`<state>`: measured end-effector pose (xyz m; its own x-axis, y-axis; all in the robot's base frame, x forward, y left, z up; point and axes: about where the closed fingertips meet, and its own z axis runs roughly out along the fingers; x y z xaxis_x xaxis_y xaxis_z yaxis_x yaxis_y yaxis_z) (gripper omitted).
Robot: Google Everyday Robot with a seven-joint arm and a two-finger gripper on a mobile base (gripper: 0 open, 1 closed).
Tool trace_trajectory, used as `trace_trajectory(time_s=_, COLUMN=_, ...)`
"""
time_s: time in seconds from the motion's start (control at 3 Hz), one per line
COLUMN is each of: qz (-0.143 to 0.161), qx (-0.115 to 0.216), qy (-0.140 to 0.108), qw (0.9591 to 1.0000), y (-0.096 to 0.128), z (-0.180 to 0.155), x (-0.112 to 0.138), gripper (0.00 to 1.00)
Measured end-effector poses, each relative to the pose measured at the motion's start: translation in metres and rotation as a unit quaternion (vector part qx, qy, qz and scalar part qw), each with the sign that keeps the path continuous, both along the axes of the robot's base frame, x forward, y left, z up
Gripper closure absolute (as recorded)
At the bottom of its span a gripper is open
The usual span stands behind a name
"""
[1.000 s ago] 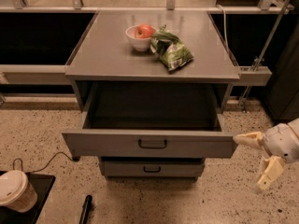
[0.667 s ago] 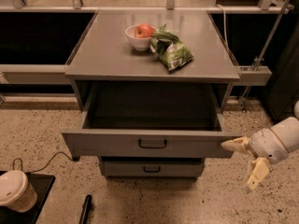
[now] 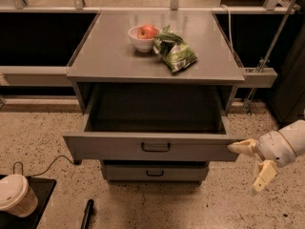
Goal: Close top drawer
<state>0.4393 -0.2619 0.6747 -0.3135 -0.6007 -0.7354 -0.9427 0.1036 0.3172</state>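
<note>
Camera view: top drawer (image 3: pixel 109 148) stands pulled well out, front panel running left-right, gripper (image 3: pixel 244 168) spread open at its right end, so the push goes back toward the cabinet (image 3: pixel 109 56)

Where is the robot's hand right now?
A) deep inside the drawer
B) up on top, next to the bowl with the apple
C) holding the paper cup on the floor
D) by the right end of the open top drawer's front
D: the gripper is low on the right with its fingers spread. One fingertip is at the right corner of the top drawer front, and the drawer is pulled out.
</note>
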Motion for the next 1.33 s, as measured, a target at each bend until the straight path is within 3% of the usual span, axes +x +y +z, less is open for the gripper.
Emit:
trace_trajectory(time_s=0.33, qz=0.016, qx=0.005, qy=-0.003, qw=0.9998, y=0.014, z=0.001, x=0.03, gripper=0.0)
trace_trajectory(time_s=1.0, qz=0.075, qx=-0.02, qy=-0.021, qw=0.9968, y=0.098, z=0.012, x=0.104, gripper=0.0)
trace_trajectory(time_s=1.33, qz=0.083, qx=-0.042, qy=-0.018, qw=0.9955, y=0.148, z=0.003, x=0.151, gripper=0.0)
